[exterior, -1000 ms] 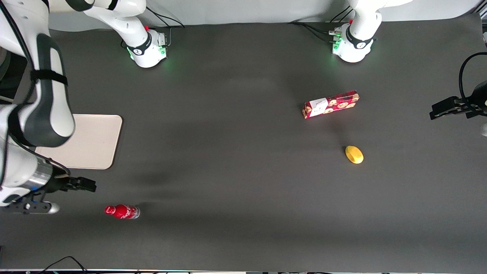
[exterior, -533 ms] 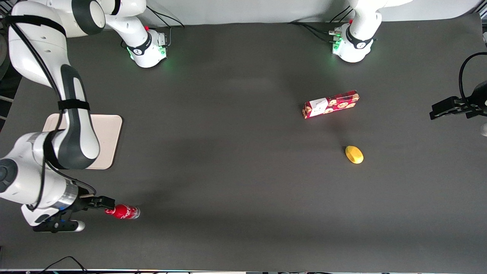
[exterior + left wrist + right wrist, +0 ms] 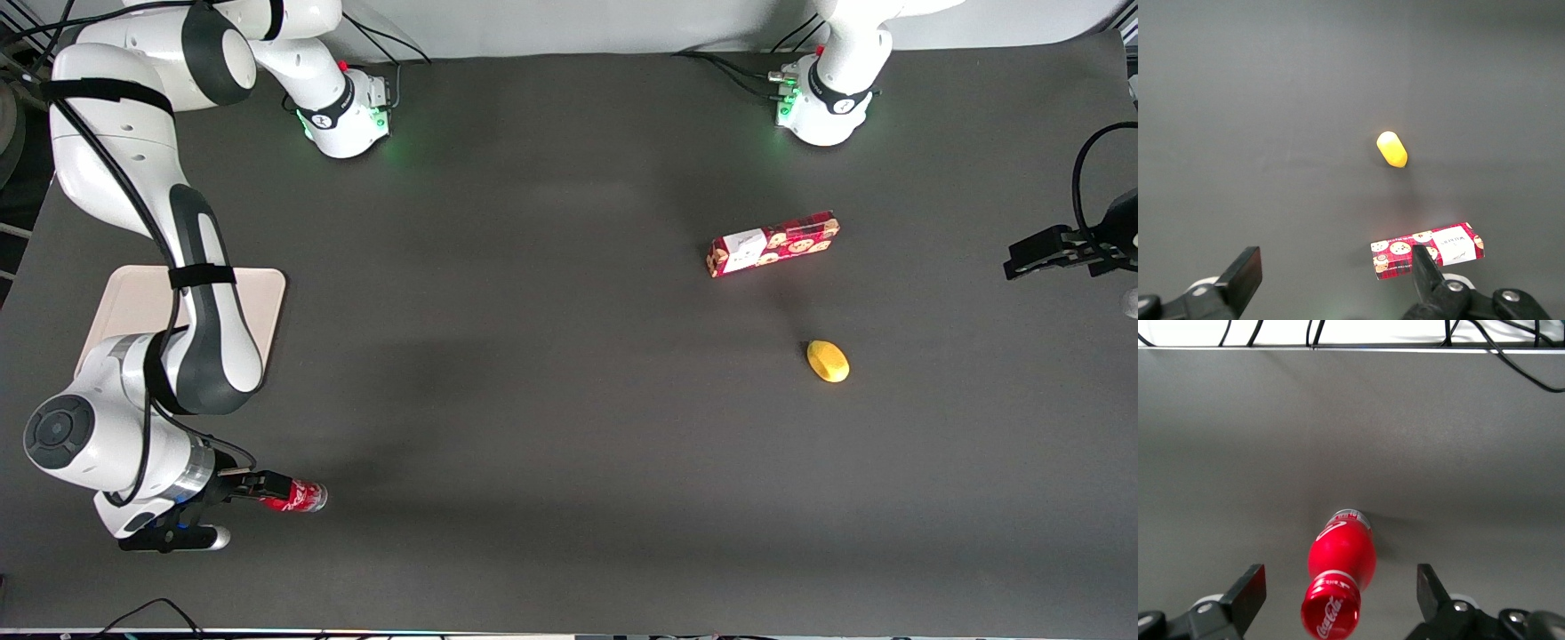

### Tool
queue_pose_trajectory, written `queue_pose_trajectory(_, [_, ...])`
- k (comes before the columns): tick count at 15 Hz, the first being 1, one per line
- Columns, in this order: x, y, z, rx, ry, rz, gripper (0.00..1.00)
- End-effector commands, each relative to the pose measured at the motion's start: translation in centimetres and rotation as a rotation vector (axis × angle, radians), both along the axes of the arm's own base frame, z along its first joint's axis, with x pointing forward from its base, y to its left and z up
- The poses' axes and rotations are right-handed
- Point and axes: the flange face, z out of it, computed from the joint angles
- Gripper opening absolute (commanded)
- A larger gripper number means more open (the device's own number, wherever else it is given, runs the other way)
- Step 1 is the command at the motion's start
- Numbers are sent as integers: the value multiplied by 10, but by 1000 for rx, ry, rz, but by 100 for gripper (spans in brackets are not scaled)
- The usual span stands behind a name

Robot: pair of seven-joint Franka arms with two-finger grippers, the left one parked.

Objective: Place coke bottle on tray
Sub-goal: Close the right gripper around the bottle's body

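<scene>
The coke bottle (image 3: pixel 298 496) stands upright on the dark table, near the front camera at the working arm's end, its silvery base down. In the right wrist view the bottle (image 3: pixel 1341 570) points its red cap at the camera. My right gripper (image 3: pixel 252 484) is open at the cap end, its two fingers standing wide on either side of the cap without touching it; in the wrist view the gripper (image 3: pixel 1338 600) straddles the cap. The beige tray (image 3: pixel 260 311) lies farther from the camera, partly hidden by the arm.
A red cookie box (image 3: pixel 773 244) and a yellow lemon-like object (image 3: pixel 828 361) lie toward the parked arm's end; both show in the left wrist view, the box (image 3: pixel 1427 251) and the yellow object (image 3: pixel 1392 149). The table's front edge with cables (image 3: pixel 1338 337) lies past the bottle.
My right gripper has dropped and moved from beside the tray to the bottle's cap end, and its fingers now flank the cap. The bottle has not moved.
</scene>
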Motion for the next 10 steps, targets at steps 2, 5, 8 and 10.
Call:
queue_pose_trajectory(2, [3, 1, -1, 4, -1, 7, 88])
queue_pose_trajectory(5, [3, 1, 0, 5, 3, 4, 40])
queue_pose_trajectory(8, [2, 1, -4, 6, 9, -11, 13])
queue_pose_trajectory(10, [2, 1, -4, 11, 9, -25, 0])
